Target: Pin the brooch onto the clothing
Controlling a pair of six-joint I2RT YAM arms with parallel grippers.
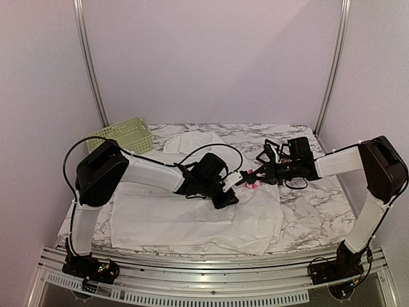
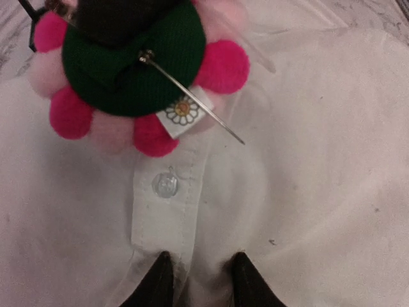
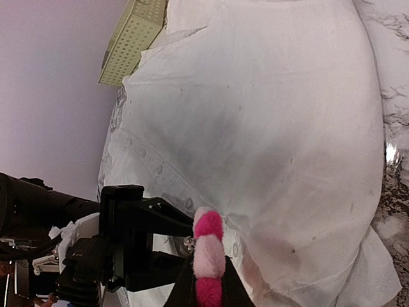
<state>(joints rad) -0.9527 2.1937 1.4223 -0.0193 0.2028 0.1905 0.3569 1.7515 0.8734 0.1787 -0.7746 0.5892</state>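
Observation:
The white shirt lies spread on the marble table; it also shows in the left wrist view and the right wrist view. My left gripper is closing on a fold of the shirt beside the button placket. My right gripper is shut on the brooch, a flower of pink pom-poms with a green back. The brooch hangs just above the fabric. Its open pin points down toward the shirt, its tip just off the cloth.
A pale green perforated basket stands at the back left of the table. Part of the white shirt lies toward the back. Bare marble shows to the right. Metal frame posts rise at both back corners.

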